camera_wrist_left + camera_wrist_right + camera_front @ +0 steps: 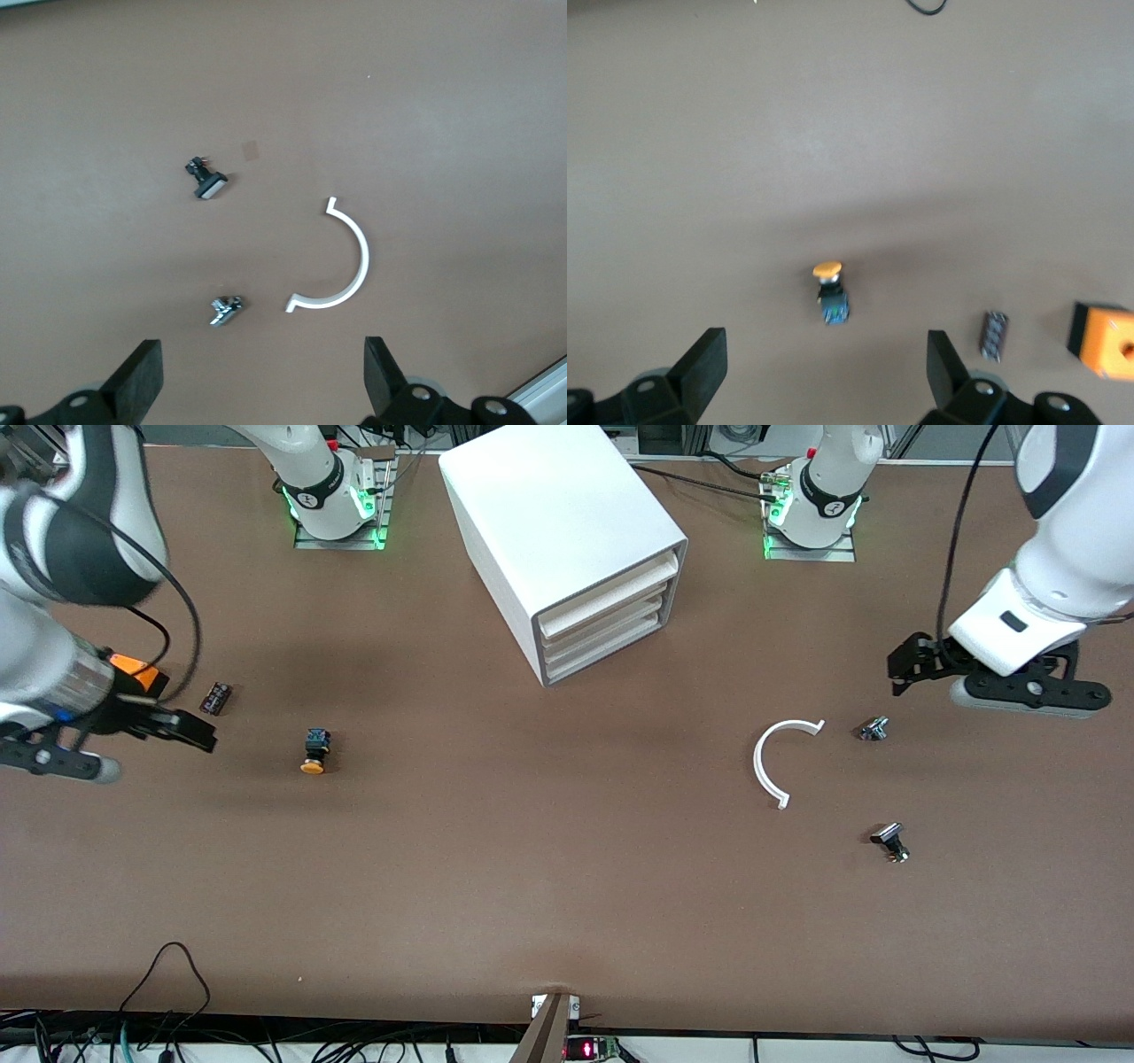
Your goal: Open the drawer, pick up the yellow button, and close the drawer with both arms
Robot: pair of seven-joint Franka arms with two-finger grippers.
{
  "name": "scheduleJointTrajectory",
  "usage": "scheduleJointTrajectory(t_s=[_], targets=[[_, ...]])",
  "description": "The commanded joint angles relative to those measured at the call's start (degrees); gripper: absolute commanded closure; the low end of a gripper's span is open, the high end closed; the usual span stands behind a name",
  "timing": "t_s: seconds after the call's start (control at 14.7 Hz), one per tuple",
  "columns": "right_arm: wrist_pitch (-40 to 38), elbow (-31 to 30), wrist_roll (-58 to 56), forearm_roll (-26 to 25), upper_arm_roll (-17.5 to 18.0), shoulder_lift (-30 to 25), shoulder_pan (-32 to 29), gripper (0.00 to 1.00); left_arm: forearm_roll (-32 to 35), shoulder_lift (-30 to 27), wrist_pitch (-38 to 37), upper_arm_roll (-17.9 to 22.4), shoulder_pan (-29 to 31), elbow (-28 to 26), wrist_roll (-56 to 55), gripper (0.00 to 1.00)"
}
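Since the white cabinet's top plastic drawer (611, 587) is shut and the orange-capped, dark-bodied button (314, 751) lies out on the brown table (549, 850), I see both the left gripper (921, 669) and right gripper (133, 748) hanging wide open and empty.

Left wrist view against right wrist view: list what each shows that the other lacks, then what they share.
Only the left wrist view shows the white curved strip and two small black-silver metal parts, with the open left gripper over the table near them. Only the right wrist view shows the button lying on its side, a small dark part and the orange cube, with the open right gripper over that end. Both show bare brown table; only the left one shows a bit of the cabinet.
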Motion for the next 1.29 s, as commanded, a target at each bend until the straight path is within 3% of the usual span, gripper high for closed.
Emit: scheduleJointTrajectory(t_s=[0.0,0.2,0.27,0.61,0.88,1.22], targets=[[-8.46,10.06,1.81,0.87,1.61,2.88,-1.32,0.0,-2.11,-0.7,-1.39,1.2,-0.13,-0.02,3.86,0.0],[-14.37,12.1,1.19,-0.44,10.55,2.18,-9.65,0.0,-2.75,-0.44,-2.8,1.2,0.49,0.95,4.04,0.0],[-14.81,11.49,1.02,-1.4,11.11,1.05,-10.11,0.0,-2.75,-0.44,-2.89,1.2,0.49,0.95,4.04,0.0],[-18.95,7.62,-7.85,-1.41,7.33,-2.65,-11.16,0.0,-3.89,-0.26,-3.07,1.2,1.36,0.95,4.04,0.0],[-14.74,-3.61,-8.38,-1.24,7.33,-8.01,-11.61,0.0,-4.59,-0.08,-3.24,1.11,2.07,0.95,4.13,0.0],[-13.32,-4.69,-16.39,-1.33,7.24,-8.37,-12.66,0.0,-4.59,-0.08,-3.59,1.02,2.07,1.04,4.04,0.0]])
